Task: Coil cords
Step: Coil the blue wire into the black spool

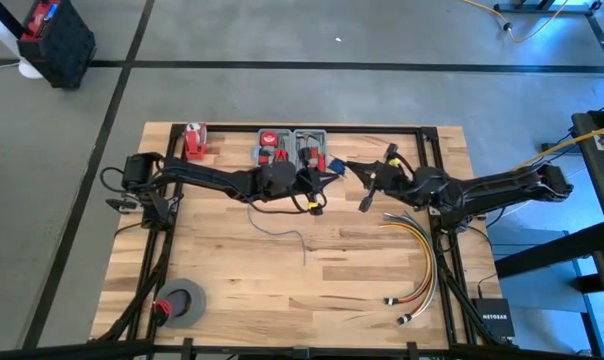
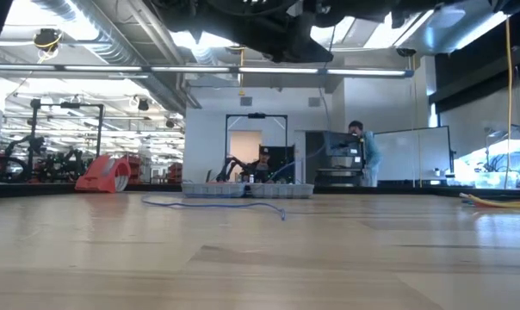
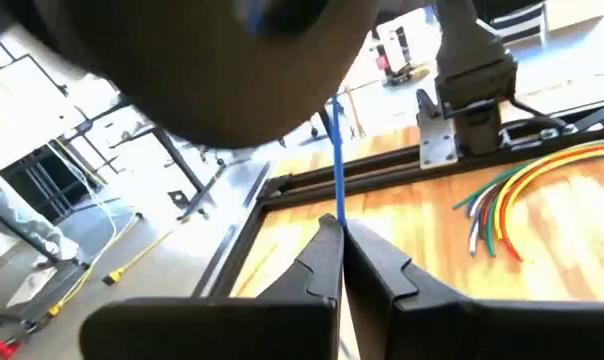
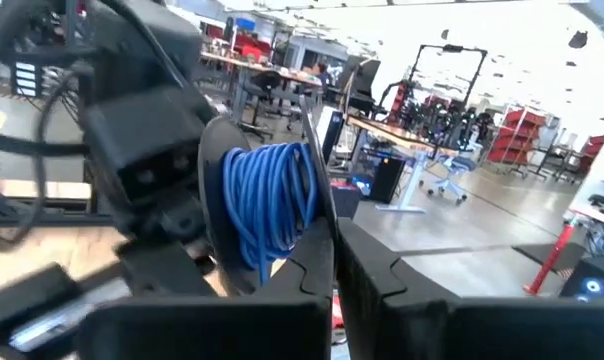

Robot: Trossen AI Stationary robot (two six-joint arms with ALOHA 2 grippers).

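Both arms are raised above the wooden table (image 1: 282,290) and meet near its twelve o'clock edge. The left gripper (image 3: 340,262) is clenched on a thin blue cord (image 3: 336,170), which runs straight up from between the fingertips to a dark round body above it in the left wrist view. The right gripper (image 4: 334,262) is also clenched; in the right wrist view a coil of blue cord (image 4: 272,205) sits wound on a dark spool-like part just past its fingertips, and the spool's rim appears to be pinched at the tips, though the contact is not fully clear.

In the high view the left gripper (image 1: 317,185) lies near the table's centre toward twelve o'clock, beside the grey parts tray (image 1: 294,150). The right gripper (image 1: 367,190) sits just at its three o'clock side.

A loose length of cord (image 1: 282,232) lies flat on the table just at six o'clock from the left gripper, trailing toward the centre. The low view shows the same strand (image 2: 213,206) lying on the surface in front of the tray.

Other items: a bundle of yellow, orange and red cables (image 1: 422,265) at four o'clock, a grey tape roll (image 1: 182,303) at seven o'clock, and a red object (image 1: 194,140) at eleven o'clock. A person (image 2: 363,151) stands in the room beyond.
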